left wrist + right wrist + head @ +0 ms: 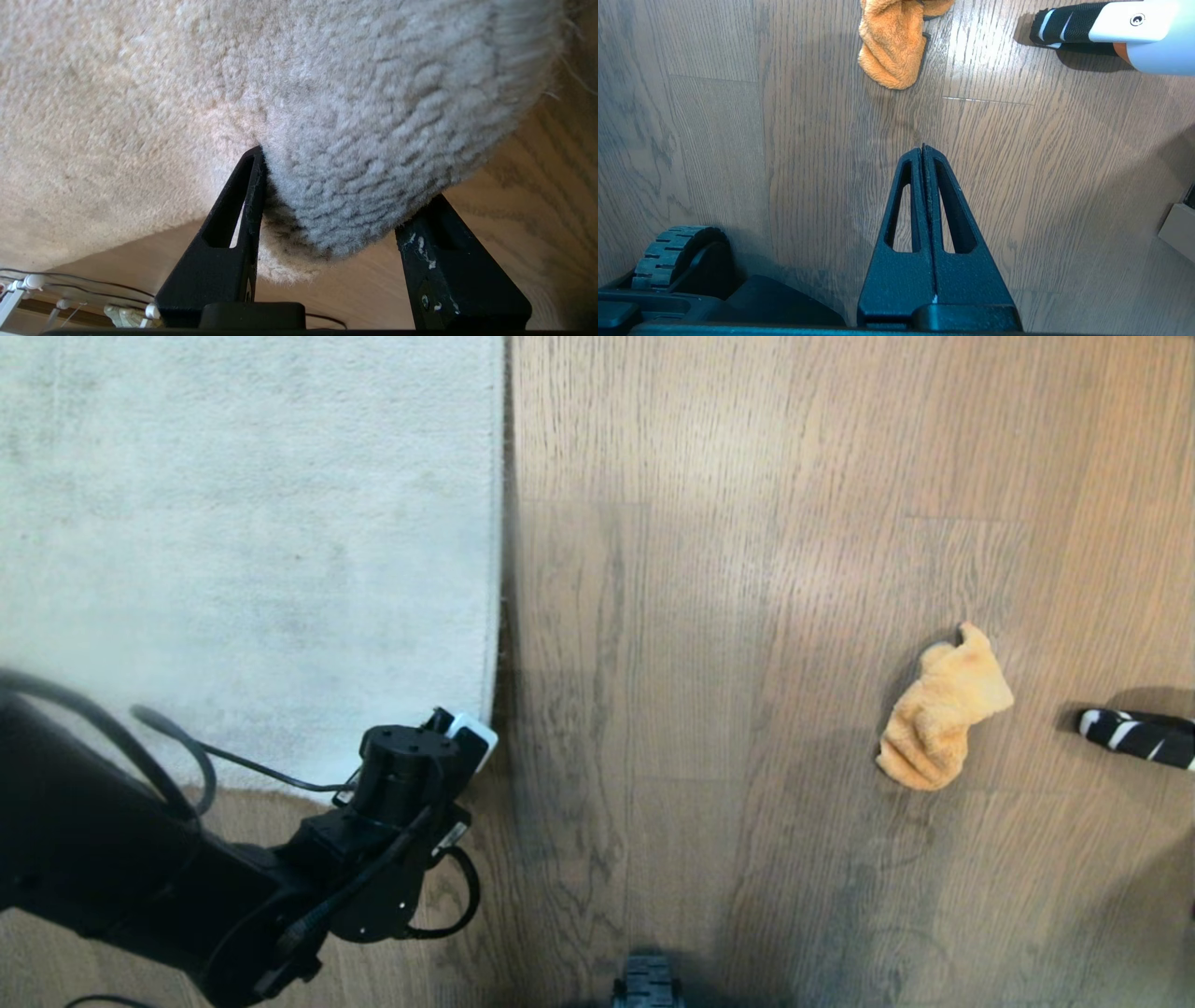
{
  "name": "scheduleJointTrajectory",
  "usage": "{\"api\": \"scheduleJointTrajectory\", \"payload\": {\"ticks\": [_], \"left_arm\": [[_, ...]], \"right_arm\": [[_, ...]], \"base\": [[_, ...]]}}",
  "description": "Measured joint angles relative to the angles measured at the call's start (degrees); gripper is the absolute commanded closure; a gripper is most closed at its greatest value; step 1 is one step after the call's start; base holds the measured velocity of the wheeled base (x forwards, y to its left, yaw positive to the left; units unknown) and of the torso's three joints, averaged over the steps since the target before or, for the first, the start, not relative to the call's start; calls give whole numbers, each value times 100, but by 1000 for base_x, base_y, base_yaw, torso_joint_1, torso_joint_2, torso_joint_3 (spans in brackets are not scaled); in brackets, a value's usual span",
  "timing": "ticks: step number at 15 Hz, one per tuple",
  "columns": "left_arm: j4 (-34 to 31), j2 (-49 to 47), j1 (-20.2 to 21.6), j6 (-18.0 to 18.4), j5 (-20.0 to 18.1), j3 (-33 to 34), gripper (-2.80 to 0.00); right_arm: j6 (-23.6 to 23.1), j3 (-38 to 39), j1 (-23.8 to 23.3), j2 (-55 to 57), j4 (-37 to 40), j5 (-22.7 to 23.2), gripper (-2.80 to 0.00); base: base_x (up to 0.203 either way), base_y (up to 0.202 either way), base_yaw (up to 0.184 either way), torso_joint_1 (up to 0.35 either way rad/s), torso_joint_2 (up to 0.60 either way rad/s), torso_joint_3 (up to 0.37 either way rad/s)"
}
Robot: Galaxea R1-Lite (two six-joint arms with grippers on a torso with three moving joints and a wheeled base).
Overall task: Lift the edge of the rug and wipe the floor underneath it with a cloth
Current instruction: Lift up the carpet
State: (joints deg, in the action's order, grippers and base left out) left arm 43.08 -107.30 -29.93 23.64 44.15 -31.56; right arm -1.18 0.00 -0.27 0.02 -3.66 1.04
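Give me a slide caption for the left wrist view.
Left hand pinches the rug corner, bunching the pile above the wood floor.

Black-and-white striped object (1139, 737) at the far right of head view, lying flat, cut off by the frame edge. Right wrist view: same striped piece (1064, 28) joins a white body (1143, 32) w/ a small screw and a bit of orange under it. Pale box corner (1178, 231) at that view's edge, can't tell what.
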Motion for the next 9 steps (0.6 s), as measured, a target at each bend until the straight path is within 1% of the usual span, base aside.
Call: {"api": "scheduleJointTrajectory", "payload": {"ticks": [5,6,7,9], "left_arm": [[-67,483,65,71,18,245,0],[-98,585,89,146,23,273,0],[-102,706,144,319,24,295,0],[-99,966,336,781,24,312,0]], "right_arm": [[-2,0,0,0,2,0,0],[-2,0,0,0,1,0,0],[0,0,0,0,2,0,0],[-1,0,0,0,2,-2,0]], "base": [[0,0,0,0,0,0],[0,0,0,0,0,0],[0,0,0,0,0,0],[0,0,0,0,0,0]]}}
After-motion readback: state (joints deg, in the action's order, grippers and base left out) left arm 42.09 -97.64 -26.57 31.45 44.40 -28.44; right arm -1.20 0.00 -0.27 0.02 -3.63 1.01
